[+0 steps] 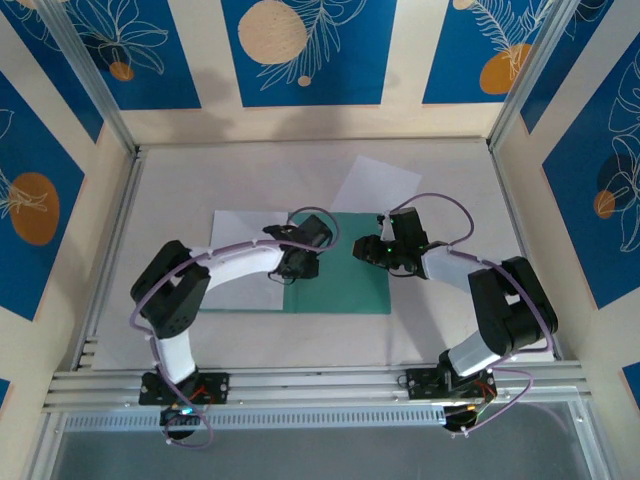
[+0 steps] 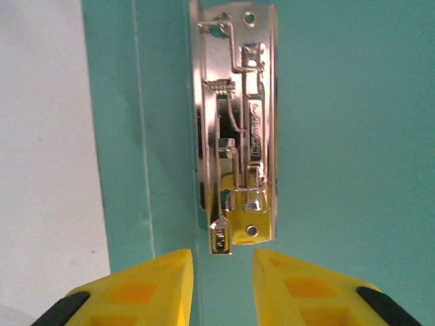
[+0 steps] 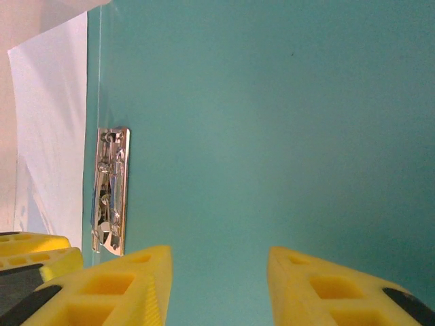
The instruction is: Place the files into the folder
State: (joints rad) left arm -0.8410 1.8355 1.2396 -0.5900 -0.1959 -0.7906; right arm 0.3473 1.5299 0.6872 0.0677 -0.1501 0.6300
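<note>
Middle of the table, more or less, is where the teal folder sits, lying flat and open with its inside face up. Both arms reach in over it from the near edge. The first white sheet is off to the left, right up against the teal. I honestly can't tell whether it's lying on the folder's left half or just beside it. The second white sheet is at the far side, turned at an angle, with its near corner at the folder's far edge.

The left wrist cam is looking down at a shiny metal clip fixed along the folder's crease. The left gripper is just near of it, and its yellow fingers are parted by a narrow gap. Only teal shows through that gap, so it's got nothing in its grip. The clip's little lever tip is just past the fingertips, and I can't tell if it's touching.

The right gripper is over the bare right-hand panel with its jaws spread noticeably wider. There's nothing between them either, just folder underneath. The right wrist cam catches that same clip off to its left.
</note>
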